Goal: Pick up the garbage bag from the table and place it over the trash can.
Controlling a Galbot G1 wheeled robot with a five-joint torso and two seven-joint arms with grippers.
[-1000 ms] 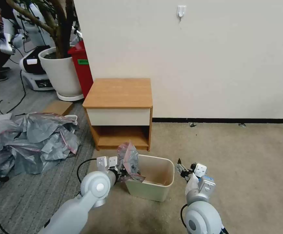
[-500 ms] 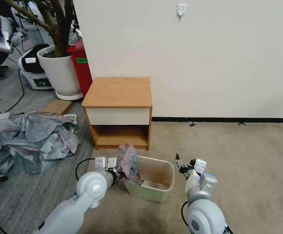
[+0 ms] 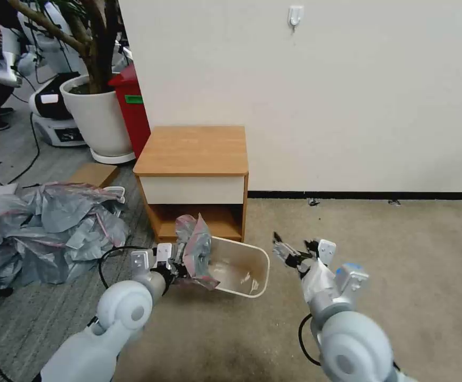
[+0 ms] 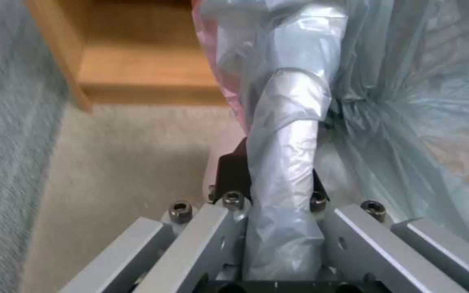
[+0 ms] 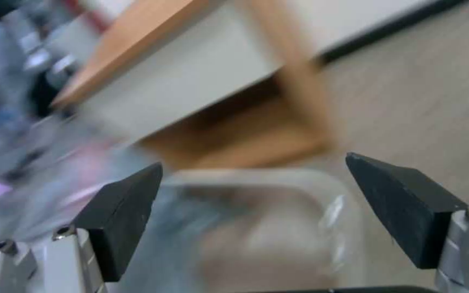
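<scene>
Left gripper (image 3: 180, 263): jaws clenched on a twisted fold of the garbage bag (image 3: 194, 250), which is bunched beyond the jaws against the near rim of the trash can (image 3: 241, 268). The trash can is seen tilted, its opening turned toward the robot, in front of the table (image 3: 193, 151). Right gripper (image 3: 290, 253): jaws released, nothing held, just beside the trash can's far rim.

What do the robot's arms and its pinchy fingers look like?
Both arms are smooth, light grey tubes with big round joints, and a black cable loops beside each. The left gripper and right gripper are silver metal blocks with small screws. The right one's fingers are black wedges, and its wrist has a little blue patch.
</scene>
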